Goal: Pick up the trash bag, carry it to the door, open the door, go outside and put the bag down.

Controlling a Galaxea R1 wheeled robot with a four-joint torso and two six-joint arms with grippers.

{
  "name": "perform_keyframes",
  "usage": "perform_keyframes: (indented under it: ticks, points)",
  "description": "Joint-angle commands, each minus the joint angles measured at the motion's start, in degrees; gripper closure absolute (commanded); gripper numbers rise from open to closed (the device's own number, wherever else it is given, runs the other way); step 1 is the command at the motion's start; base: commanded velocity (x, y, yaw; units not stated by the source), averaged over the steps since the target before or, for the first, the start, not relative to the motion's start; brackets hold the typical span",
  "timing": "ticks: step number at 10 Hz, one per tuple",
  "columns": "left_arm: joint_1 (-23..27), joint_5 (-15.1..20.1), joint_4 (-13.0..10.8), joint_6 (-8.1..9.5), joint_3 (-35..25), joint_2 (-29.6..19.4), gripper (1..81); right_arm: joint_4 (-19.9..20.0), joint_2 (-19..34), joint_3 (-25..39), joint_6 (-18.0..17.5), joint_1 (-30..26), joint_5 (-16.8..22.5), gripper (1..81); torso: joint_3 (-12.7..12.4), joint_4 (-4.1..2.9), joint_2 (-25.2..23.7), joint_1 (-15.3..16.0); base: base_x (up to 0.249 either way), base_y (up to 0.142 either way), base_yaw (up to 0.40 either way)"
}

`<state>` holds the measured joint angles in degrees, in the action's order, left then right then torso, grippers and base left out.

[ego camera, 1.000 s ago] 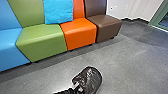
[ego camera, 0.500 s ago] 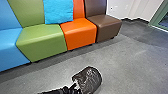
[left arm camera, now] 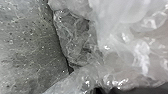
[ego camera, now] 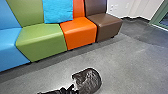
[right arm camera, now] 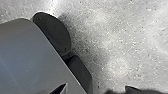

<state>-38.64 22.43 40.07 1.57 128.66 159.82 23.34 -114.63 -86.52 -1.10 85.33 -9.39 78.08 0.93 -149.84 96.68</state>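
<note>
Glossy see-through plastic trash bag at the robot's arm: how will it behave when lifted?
Likely floppy: the glossy see-through plastic trash bag is creased and crumpled all over, so expect it to sag or sway. Its shiny film may be slippery in a grip. Thin-looking film could also snag or tear. Weight is unclear, as the contents can't be made out.

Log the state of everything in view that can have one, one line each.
Trash bag: bulging, crumpled; lifted or on the floor, cannot tell.
Left end effector: at the bag.
Blue cushion: propped upright against the backrests.
Brown seat: upright, beside the orange seat.
Green-framed glass: open or closed, cannot tell.
</note>
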Motion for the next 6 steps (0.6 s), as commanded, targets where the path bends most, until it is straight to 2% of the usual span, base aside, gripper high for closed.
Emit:
perform_keyframes:
  ticks: [1, 2, 3, 6]
  points:
    - [6.3, 4.5, 1.2, -0.25, -1.7, -1.2, 81.1, 0.1, 3.1, 0.7, 0.0, -1.0, 4.5, 1.0, 0.0, 0.00, 5.6, -3.6, 0.000, 0.000, 0.000]
    - [6.3, 4.4, 1.2, -0.25, -2.1, -1.4, 81.1, 0.1, 3.1, 0.7, 0.0, -1.0, 4.5, 1.0, 0.0, 0.00, 7.6, -4.9, 0.000, 0.000, 0.000]
    - [6.3, 4.4, 1.2, -0.17, -2.4, -1.7, 81.1, 0.0, 2.9, 0.6, 0.0, -1.0, 4.5, 1.0, -4.4, 0.00, 9.5, -6.0, 0.000, 0.000, 0.000]
    - [6.7, 4.1, 1.4, -0.17, -3.9, -2.5, 81.1, -0.1, 2.6, 0.5, 0.0, -1.1, 4.5, 1.0, -8.5, 0.00, 14.9, -9.4, 0.000, 0.000, 0.000]
